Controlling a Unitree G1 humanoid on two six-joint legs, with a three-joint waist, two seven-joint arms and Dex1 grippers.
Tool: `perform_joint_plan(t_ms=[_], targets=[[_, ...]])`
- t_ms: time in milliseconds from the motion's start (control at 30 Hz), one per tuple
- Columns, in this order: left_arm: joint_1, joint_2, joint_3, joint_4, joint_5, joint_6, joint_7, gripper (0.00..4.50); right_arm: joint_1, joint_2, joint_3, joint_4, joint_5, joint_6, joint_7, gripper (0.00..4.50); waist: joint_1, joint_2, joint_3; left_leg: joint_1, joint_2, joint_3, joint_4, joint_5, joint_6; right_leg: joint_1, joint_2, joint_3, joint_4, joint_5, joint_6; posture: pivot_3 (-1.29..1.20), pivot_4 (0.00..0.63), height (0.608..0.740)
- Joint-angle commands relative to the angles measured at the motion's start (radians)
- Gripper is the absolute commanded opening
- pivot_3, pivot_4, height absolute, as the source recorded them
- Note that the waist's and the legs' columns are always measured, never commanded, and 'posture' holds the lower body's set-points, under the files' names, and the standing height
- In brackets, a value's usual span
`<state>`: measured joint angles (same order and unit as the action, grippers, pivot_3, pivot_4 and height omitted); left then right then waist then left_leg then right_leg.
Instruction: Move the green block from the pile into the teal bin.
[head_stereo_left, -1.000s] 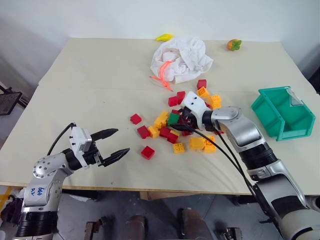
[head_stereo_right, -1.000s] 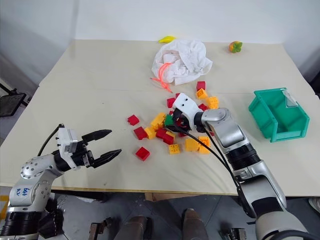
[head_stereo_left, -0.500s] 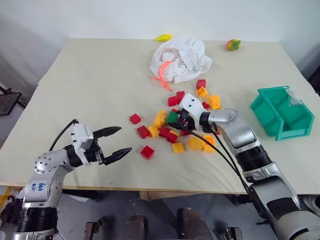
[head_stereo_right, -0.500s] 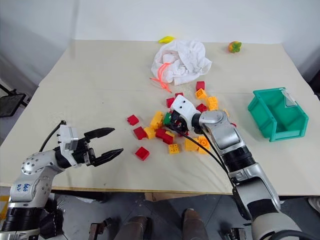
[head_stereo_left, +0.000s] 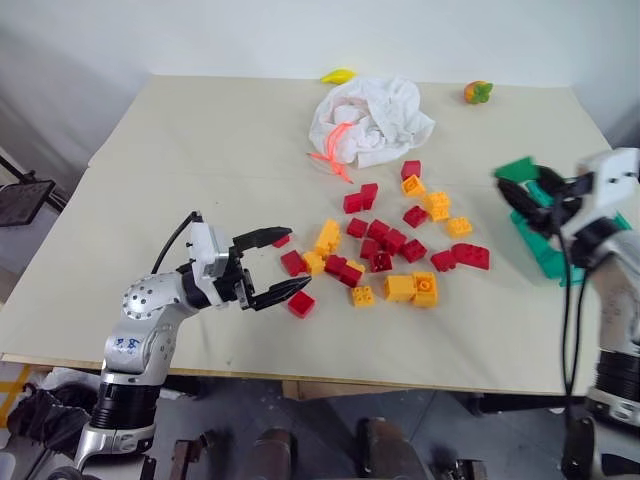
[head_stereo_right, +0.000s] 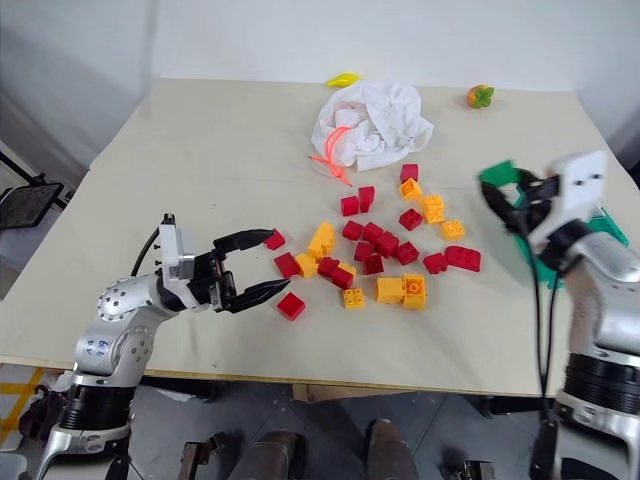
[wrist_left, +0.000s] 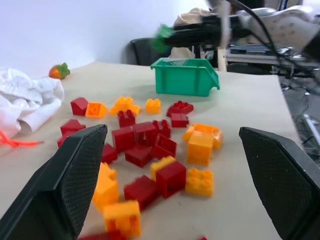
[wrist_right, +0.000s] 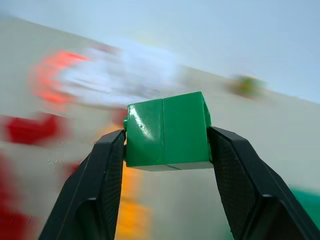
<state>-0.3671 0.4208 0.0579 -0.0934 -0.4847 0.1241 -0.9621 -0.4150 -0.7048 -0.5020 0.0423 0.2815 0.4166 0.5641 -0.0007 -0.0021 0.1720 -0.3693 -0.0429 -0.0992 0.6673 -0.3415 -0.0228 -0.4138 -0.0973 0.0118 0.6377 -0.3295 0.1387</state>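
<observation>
Block in my grip — green block (wrist_right: 167, 131) pinched by my right gripper (head_stereo_right: 512, 200).
It hangs by the table's right edge, above the teal bin (head_stereo_left: 543, 252); my left gripper (head_stereo_left: 275, 265) gapes near the pile (head_stereo_left: 385, 250).

Two black textured fingers (wrist_left: 65, 185) of the left gripper (wrist_left: 170, 192) rise wide apart. Between them, red and yellow studded plastic bricks (wrist_left: 150, 155) lie scattered on the beige tabletop (wrist_left: 240, 105). Beyond stands the teal plastic rectangular bin (wrist_left: 185, 76). Above it, the right gripper (wrist_left: 172, 36) holds a small green block (wrist_left: 162, 33). A crumpled white cloth (wrist_left: 25, 102) lies beside the bricks.
</observation>
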Motion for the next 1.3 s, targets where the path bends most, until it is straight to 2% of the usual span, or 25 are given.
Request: perform_joint_plan(t_ms=[33,200,300,533,567,667,733,833,967,1000,1100,1300], targets=[[-0.036,-0.011,0.004,0.04,0.021,-0.058,0.004,4.5,0.03,-0.074,-0.048,0.107,-0.071,-0.087,-0.066,2.19,-0.003,0.0,0.0,0.0,0.0,0.0,0.0,0.0,0.0,0.0,0.0,0.0,0.0,0.0,0.0,0.0,0.15,0.74],[-0.059,-0.001,0.0,0.077,0.02,-0.083,-0.035,4.5,-0.02,-0.12,-0.032,0.306,-0.108,-0.124,-0.139,2.19,-0.026,0.0,0.0,0.003,0.002,0.006,-0.001,0.0,0.001,0.0,0.001,0.002,0.005,0.0,0.0,0.0,0.15,0.74],[-0.063,0.002,-0.004,0.084,0.016,-0.084,-0.053,4.5,-0.057,-0.113,-0.027,0.362,-0.075,-0.124,-0.121,2.19,-0.027,0.0,0.0,0.005,0.002,0.008,0.0,0.001,0.001,0.0,0.001,0.004,0.005,0.0,0.0,0.0,0.15,0.74],[-0.058,0.0,-0.007,0.08,0.012,-0.082,-0.066,4.5,-0.074,-0.129,-0.016,0.422,-0.057,-0.134,-0.086,4.42,-0.021,0.0,0.0,0.006,0.001,0.009,0.0,0.001,0.001,0.0,0.001,0.006,0.005,0.0,0.001,0.0,0.15,0.74],[-0.056,0.001,-0.006,0.078,0.011,-0.082,-0.068,4.5,-0.074,-0.132,-0.021,0.424,-0.049,-0.144,-0.075,4.48,-0.019,0.0,0.0,0.005,0.001,0.009,0.0,0.001,0.001,0.0,0.0,0.006,0.004,0.0,0.001,0.0,0.15,0.74],[-0.038,0.029,-0.001,0.077,0.007,-0.058,-0.086,4.5,-0.048,-0.132,-0.041,0.382,-0.004,-0.228,0.014,4.48,-0.019,0.0,0.0,0.005,0.001,0.009,0.0,0.001,0.001,0.0,0.0,0.006,0.004,0.001,0.001,0.0,0.15,0.74],[-0.021,0.056,0.013,0.085,0.008,-0.047,-0.092,4.5,0.003,-0.111,-0.046,0.291,0.061,-0.275,0.126,4.48,-0.02,0.0,0.0,0.005,0.002,0.009,0.0,0.001,0.001,0.0,0.001,0.006,0.004,0.001,0.001,0.0,0.15,0.74],[0.031,0.123,0.049,0.13,0.047,-0.084,-0.097,4.5,0.174,-0.06,-0.012,0.059,0.189,-0.335,0.351,4.48,-0.022,0.0,0.0,0.005,0.002,0.008,-0.001,0.001,0.001,0.0,0.001,0.006,0.003,0.001,0.001,0.0,0.15,0.74],[0.101,0.194,0.103,0.179,0.091,-0.159,-0.082,4.5,0.374,-0.024,0.053,-0.152,0.3,-0.277,0.497,4.48,-0.023,0.0,0.0,0.006,0.002,0.007,-0.001,0.001,0.001,0.001,0.001,0.005,0.002,0.001,0.001,0.0,0.15,0.74],[0.116,0.209,0.113,0.189,0.104,-0.17,-0.071,4.5,0.43,-0.038,0.09,-0.183,0.277,-0.311,0.555,4.48,-0.021,0.0,0.0,0.006,0.002,0.006,-0.001,0.001,0.001,0.001,0.0,0.005,0.001,0.001,0.001,0.0,0.15,0.74],[0.128,0.22,0.159,0.229,0.118,-0.246,-0.043,4.5,0.496,-0.041,0.135,-0.227,0.253,-0.349,0.596,4.48,-0.008,0.0,0.0,0.007,0.002,0.005,-0.001,0.0,0.001,0.003,0.0,0.005,-0.001,0.001,0.001,0.0,0.15,0.74],[0.216,0.258,0.204,0.176,0.118,-0.236,-0.018,4.5,0.505,-0.022,0.155,-0.167,0.219,-0.404,0.592,4.48,0.001,0.0,0.0,0.008,0.002,0.005,-0.002,0.0,0.002,0.004,-0.001,0.005,-0.003,0.003,0.002,0.0,0.15,0.74]])
